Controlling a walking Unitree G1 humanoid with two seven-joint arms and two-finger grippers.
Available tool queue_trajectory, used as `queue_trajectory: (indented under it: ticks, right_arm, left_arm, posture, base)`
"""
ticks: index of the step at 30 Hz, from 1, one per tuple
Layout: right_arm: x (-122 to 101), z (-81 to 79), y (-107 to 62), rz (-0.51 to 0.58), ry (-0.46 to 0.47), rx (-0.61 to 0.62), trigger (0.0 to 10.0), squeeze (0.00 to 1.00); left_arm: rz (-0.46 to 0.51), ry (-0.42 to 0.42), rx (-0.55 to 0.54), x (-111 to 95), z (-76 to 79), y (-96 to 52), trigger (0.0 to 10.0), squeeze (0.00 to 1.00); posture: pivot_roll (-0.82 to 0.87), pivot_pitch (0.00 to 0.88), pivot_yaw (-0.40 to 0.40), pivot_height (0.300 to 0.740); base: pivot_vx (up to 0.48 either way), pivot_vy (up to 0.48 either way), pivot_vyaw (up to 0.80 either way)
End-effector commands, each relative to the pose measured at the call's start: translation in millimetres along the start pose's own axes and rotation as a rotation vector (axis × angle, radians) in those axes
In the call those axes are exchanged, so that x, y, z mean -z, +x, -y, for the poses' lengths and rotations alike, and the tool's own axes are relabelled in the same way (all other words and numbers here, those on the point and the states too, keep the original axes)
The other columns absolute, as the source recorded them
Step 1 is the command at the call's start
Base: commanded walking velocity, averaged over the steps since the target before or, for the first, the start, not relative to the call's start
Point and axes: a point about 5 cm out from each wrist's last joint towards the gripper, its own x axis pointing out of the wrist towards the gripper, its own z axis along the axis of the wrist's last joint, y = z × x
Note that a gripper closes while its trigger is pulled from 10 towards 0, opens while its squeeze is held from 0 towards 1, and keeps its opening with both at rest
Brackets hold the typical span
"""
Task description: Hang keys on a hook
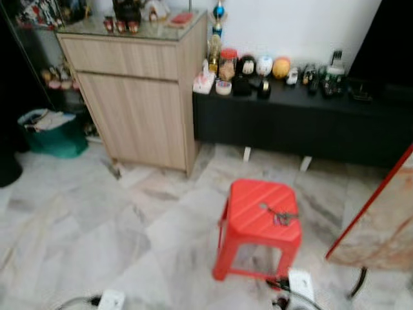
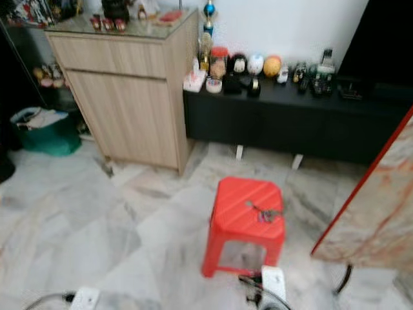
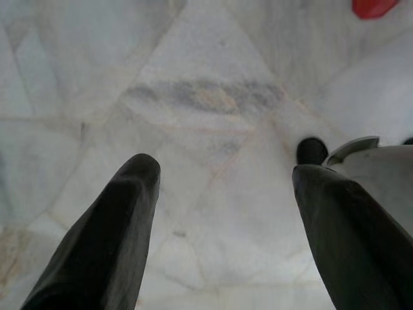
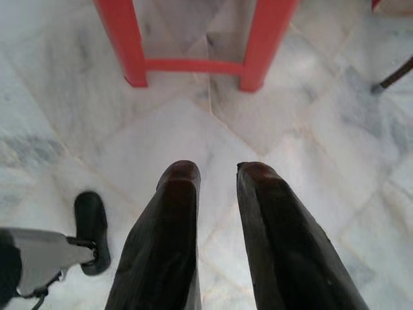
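Left eye view: a bunch of keys [image 1: 279,215] lies on the seat of a red plastic stool [image 1: 248,210], toward its right edge. The stool stands on a pale marble floor [image 1: 84,226], right of centre. Far behind it, a low black console [image 1: 303,119] carries small ornaments and jars; a tall wooden cabinet [image 1: 139,97] stands just beside the console on the left. A green basket [image 1: 55,135] sits on the floor at far left. A red-edged marble panel [image 1: 381,219] leans in at the right.

Right eye view: the same arrangement, with the keys [image 2: 263,212] again on the stool's right side and the white right gripper above the floor just near the stool.

Left wrist view: the left gripper [image 3: 222,177] hangs over bare marble, its two black fingers [image 3: 122,213] set wide apart, holding nothing.

Right wrist view: the right gripper [image 4: 218,169] points toward the stool's red legs [image 4: 193,48]; its fingers [image 4: 171,213] stand close together with a narrow gap, clamped on nothing.
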Motion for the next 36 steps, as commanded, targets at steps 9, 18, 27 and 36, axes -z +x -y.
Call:
queue_trajectory:
  ticks: [9,18,27,36]
  right_arm:
    - [-6.0,-0.5,0.7,0.016,0.008,0.001,10.0,0.00]
    - [-6.7,-0.5,0.7,0.023,0.020,0.002,10.0,0.00]
    - [-6.0,0.0,0.6,0.020,0.023,0.005,10.0,0.00]
    - [-5.2,-0.1,0.5,0.019,0.040,0.010,10.0,0.00]
  left_arm:
    - [0.024,-0.038,0.013,-1.7,1.5,-0.2,10.0,0.00]
    - [0.032,-0.047,0.020,-4.4,4.0,0.6,10.0,0.00]
    - [0.034,-0.052,0.023,-4.1,5.0,0.5,10.0,0.00]
    - [0.033,-0.051,0.018,-3.7,3.9,0.4,10.0,0.00]
  posture:
    - [0.08,0.000,-0.053,0.740]
    - [0.08,0.000,-0.054,0.740]
    - [0.07,0.000,-0.054,0.740]
    - [0.08,0.000,-0.054,0.740]
  base:
    - [0.000,0.000,0.00]
    - [0.189,0.000,0.00]
    - [0.335,0.000,0.00]
    - [0.367,0.000,0.00]
